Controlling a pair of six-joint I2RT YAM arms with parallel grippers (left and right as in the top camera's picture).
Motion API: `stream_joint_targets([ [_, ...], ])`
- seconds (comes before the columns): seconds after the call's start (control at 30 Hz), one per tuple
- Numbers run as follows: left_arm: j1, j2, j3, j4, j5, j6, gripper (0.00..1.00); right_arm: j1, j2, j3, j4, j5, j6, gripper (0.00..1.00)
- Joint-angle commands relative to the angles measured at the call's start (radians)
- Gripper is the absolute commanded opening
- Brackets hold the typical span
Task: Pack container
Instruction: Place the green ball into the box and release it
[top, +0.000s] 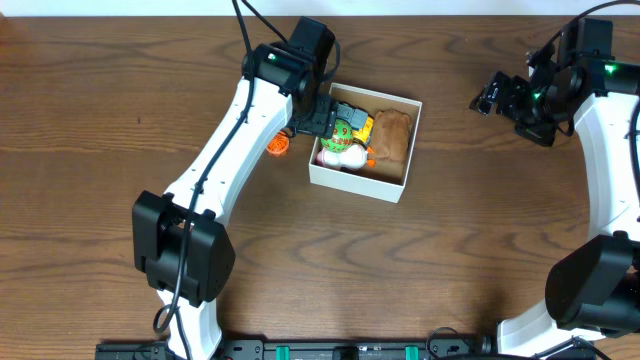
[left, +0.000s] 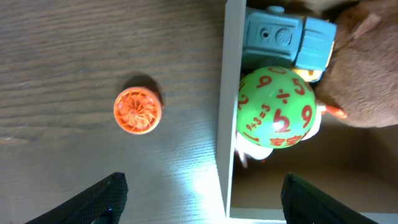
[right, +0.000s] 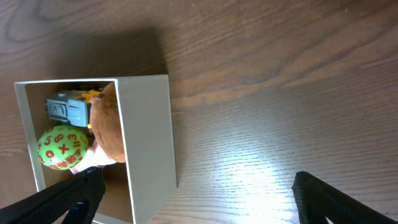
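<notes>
The container is a white-walled cardboard box with a brown inside, at the table's middle back. It holds a green ball with red numbers, a blue-grey toy, a brown plush and a white toy. A small orange disc lies on the table just left of the box and also shows in the left wrist view. My left gripper is open and empty above the box's left wall. My right gripper is open and empty, raised far to the right of the box.
The wooden table spreads around the box. The left arm reaches over the table from the front left, and the right arm stands at the right edge.
</notes>
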Motion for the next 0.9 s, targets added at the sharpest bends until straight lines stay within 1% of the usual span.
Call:
stream_joint_targets([
  [0.0,-0.013,-0.004,-0.003,0.019,0.051,0.003,0.8,0.013,0.003,-0.002,0.006,0.006,0.01,0.99],
  [0.13,-0.044,0.01,-0.003,0.053,0.051,0.003,0.82,0.013,0.003,-0.002,0.006,0.006,0.01,0.99],
  [0.3,-0.065,0.056,-0.003,0.061,0.051,0.002,0.82,0.013,0.003,-0.002,0.005,0.006,0.01,0.99],
  [0.57,-0.068,0.126,-0.003,0.06,0.051,0.002,0.82,0.013,0.003,-0.002,0.006,0.006,0.01,0.99],
  [0.87,-0.068,0.135,-0.003,0.064,0.034,0.003,0.82,0.013,0.003,-0.002,0.006,0.007,0.01,0.99],
])
